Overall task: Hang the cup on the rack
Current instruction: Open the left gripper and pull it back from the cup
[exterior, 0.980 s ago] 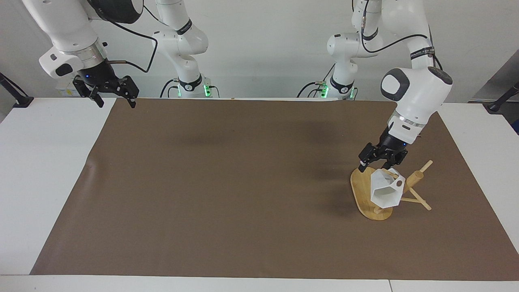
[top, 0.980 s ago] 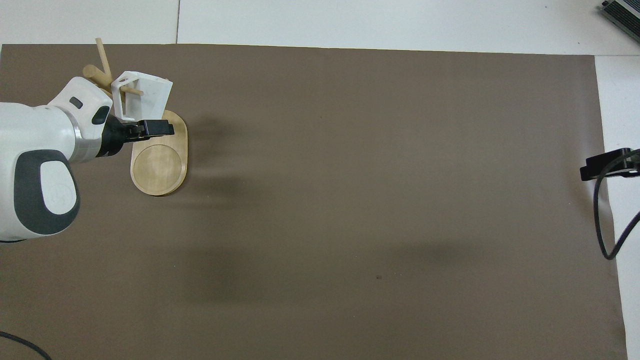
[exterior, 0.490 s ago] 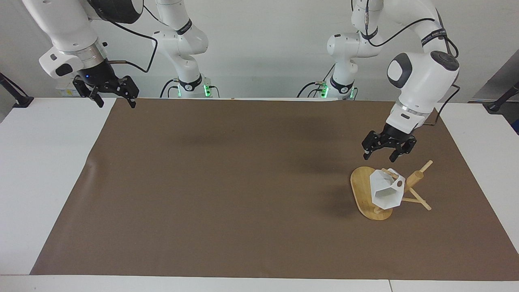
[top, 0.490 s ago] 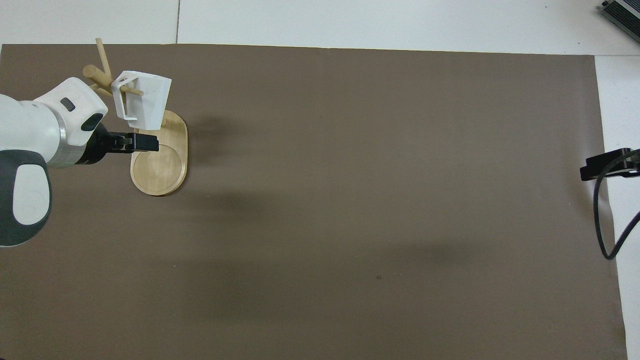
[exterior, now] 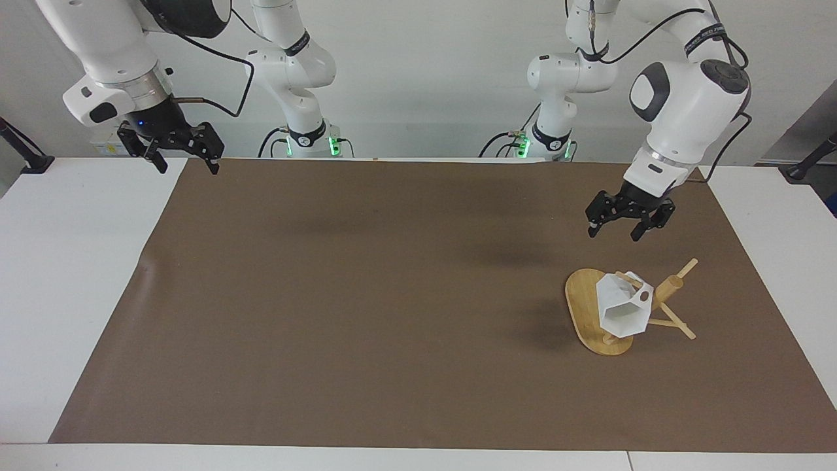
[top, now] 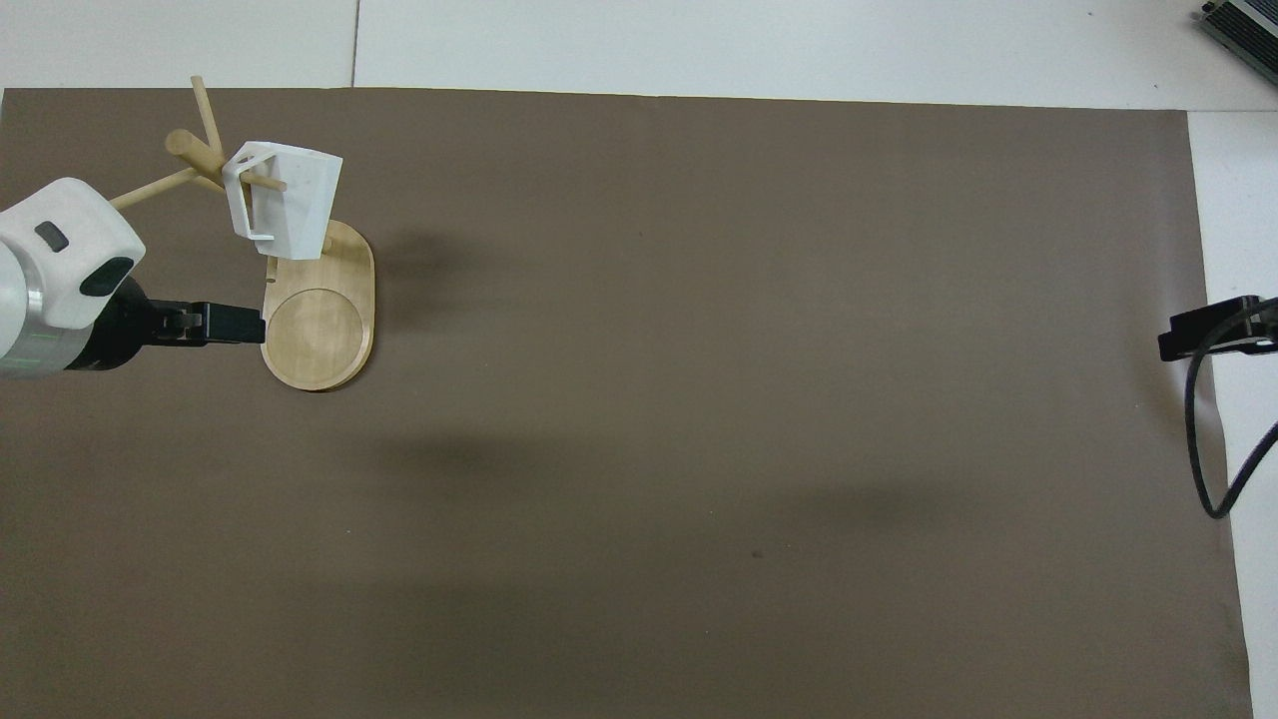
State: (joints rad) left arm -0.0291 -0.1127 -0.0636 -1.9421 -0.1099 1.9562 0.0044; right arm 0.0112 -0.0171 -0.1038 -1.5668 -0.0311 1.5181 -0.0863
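Observation:
The white faceted cup [exterior: 621,309] [top: 292,205] hangs by its handle on a thin peg of the bamboo rack [exterior: 582,302] [top: 319,335], tilted with its mouth sideways. The rack stands on its oval base toward the left arm's end of the table. My left gripper [exterior: 614,234] [top: 235,325] is open and holds nothing. It hangs in the air above the mat, beside the rack's base and clear of the cup. My right gripper [exterior: 188,167] [top: 1198,335] waits open and raised over the mat's edge at the right arm's end.
A brown mat [exterior: 366,294] covers most of the white table [exterior: 72,275]. A black cable [top: 1203,449] loops down beside the right gripper. A grey device [top: 1243,25] lies at the table's corner farthest from the robots.
My left gripper has risen and drawn back from the cup toward the robots. The cup stays hanging on the peg. The right arm has not moved.

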